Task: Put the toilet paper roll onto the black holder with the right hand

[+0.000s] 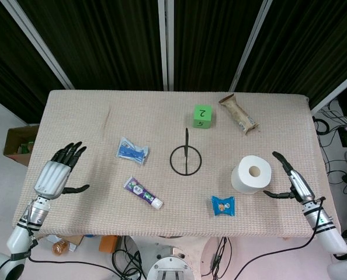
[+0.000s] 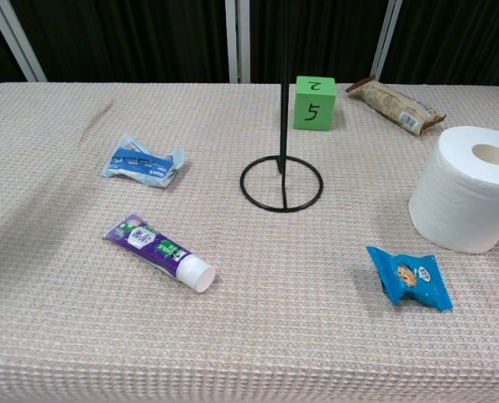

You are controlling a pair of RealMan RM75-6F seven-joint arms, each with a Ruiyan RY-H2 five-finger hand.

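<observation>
The white toilet paper roll stands upright on the table's right side, its core hole facing up. The black holder, a ring base with a thin upright rod, stands at the table's middle, left of the roll. My right hand lies just right of the roll, fingers spread apart, thumb pointing at the roll, holding nothing. My left hand hovers over the table's left edge, fingers spread and empty. Neither hand shows in the chest view.
A green cube and a brown snack bar lie behind the holder. A blue-white packet, a purple tube and a blue candy packet lie around it. A cardboard box sits on the floor at left.
</observation>
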